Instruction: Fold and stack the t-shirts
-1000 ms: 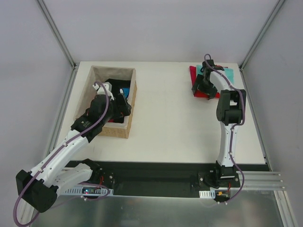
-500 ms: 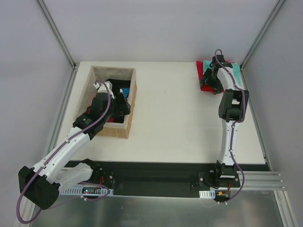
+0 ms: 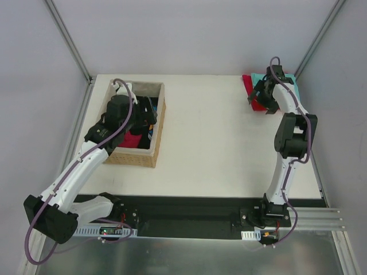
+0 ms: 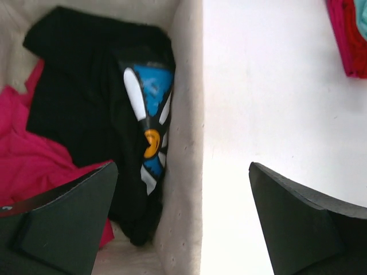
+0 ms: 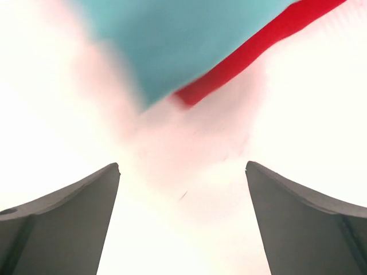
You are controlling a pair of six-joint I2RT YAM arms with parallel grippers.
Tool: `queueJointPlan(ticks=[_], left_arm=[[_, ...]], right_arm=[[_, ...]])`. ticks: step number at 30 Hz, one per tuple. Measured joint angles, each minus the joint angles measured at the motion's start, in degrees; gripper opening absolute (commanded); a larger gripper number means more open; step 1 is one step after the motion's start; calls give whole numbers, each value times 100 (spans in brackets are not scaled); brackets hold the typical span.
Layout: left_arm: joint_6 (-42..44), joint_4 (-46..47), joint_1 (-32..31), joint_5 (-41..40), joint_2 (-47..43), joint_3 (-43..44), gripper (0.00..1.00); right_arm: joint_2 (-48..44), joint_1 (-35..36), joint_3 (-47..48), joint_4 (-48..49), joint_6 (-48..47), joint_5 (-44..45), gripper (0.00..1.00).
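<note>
1. White tabletop [image 3: 218, 143] with pale grey walls on 3 sides fills the overhead view, and 2 arms are bolted at its near edge.
2. A woven basket [image 3: 133, 158] stands on the left half of the table, toward the far side. Its beige lining [image 4: 184, 103] shows plainly in the left wrist view.
3. Inside the basket lies a crumpled black shirt [image 4: 80, 103]. Its flower print [image 4: 150, 126], with white petals, blue and a yellow centre, rests against the lining of the basket's right wall.
4. A crimson-pink shirt [image 4: 28, 154] lies in the same basket, touching the black one on its left in that view.
5. The left gripper [image 4: 182, 166] hovers over the basket's right wall with its fingers spread wide and nothing between them. 1 finger is above the cloth and the other above bare table.
6. At the far right corner of the table, well apart from the basket, lies a red shirt [image 3: 248, 86] with a teal shirt [image 3: 289, 77] on top of it.
7. The right gripper [image 5: 182, 166] hangs over the edge of this pile, jaws spread and holding nothing. Its wrist view is blurred but shows teal cloth over a strip of red, with white table below.
</note>
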Motion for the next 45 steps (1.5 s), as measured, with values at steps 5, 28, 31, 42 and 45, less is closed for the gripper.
queueJointPlan(ticks=[5, 28, 31, 42, 45], left_arm=[[402, -389, 42, -310, 566, 1064, 99], [474, -85, 1427, 496, 3755, 1985, 99], [363, 267, 1427, 748, 3875, 1923, 99], [-39, 1108, 1427, 1263, 4343, 1768, 0], [-111, 1178, 1427, 1255, 4343, 1631, 0]], right_arm=[[-1685, 737, -813, 264, 4, -120, 96], [-5211, 1908, -3418, 387, -234, 168, 96], [-5209, 1919, -3462, 365, -289, 219, 96], [-5014, 1954, -3519, 348, -321, 238, 96], [-4966, 1963, -3519, 345, -319, 238, 96]])
